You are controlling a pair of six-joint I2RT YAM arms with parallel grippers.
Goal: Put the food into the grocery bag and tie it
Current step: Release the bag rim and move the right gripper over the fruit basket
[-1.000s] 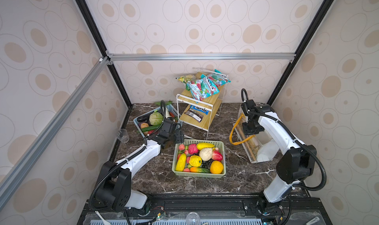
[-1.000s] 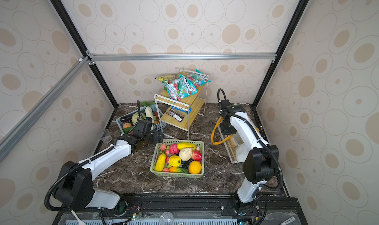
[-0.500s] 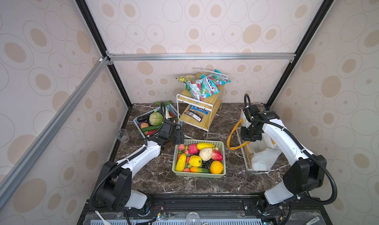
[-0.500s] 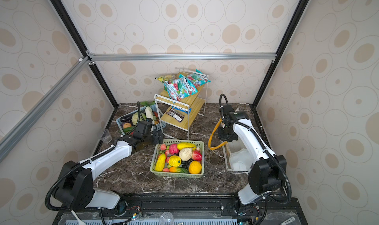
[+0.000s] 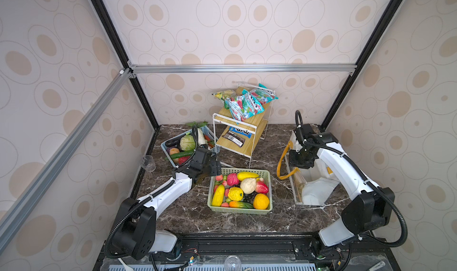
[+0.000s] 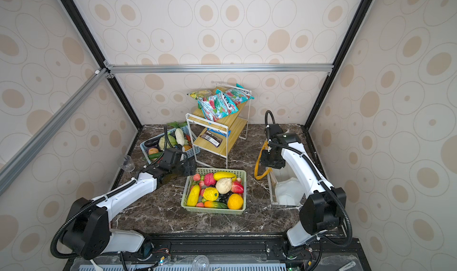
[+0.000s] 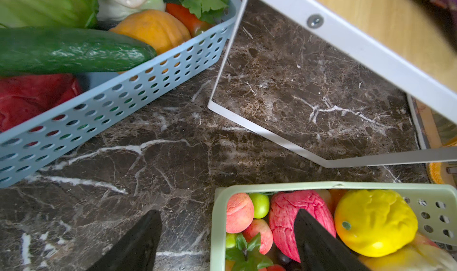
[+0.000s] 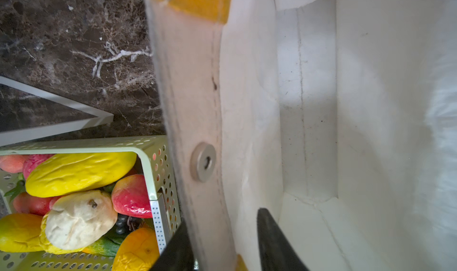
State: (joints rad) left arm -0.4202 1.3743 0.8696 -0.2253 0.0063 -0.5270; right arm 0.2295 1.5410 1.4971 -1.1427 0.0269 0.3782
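Since a second ago the right gripper [image 5: 299,162] has dragged the grocery bag [image 5: 314,190] toward the front of the table [image 5: 188,208], and its jaws have parted. The left gripper [image 5: 214,167] has stayed where it was.

In both top views the bag stands open at the right of the table, and its mustard strap handle [image 5: 280,163] droops over the side facing the green basket [image 5: 239,210]. The food [image 5: 235,193] still lies heaped in that basket, none of it in the bag. The left gripper hovers at the basket's far left corner, just beside the blue basket [image 5: 165,147]. The same layout shows for the right gripper [image 6: 270,162], the bag [image 6: 284,193] and the basket [image 6: 212,211].

In the left wrist view the left gripper [image 7: 227,211] is spread wide and holds nothing. One finger is over bare marble, the other above the green basket's [image 7: 217,232] corner.

In the right wrist view the right gripper [image 8: 222,220] straddles the bag's [image 8: 371,109] rim (the wall with the metal ring [image 8: 203,162]). Its inner finger stands clear of the cloth, so it is unclamped. The bag's white inside is bare, and the food [image 8: 79,173] sits in the basket alongside.
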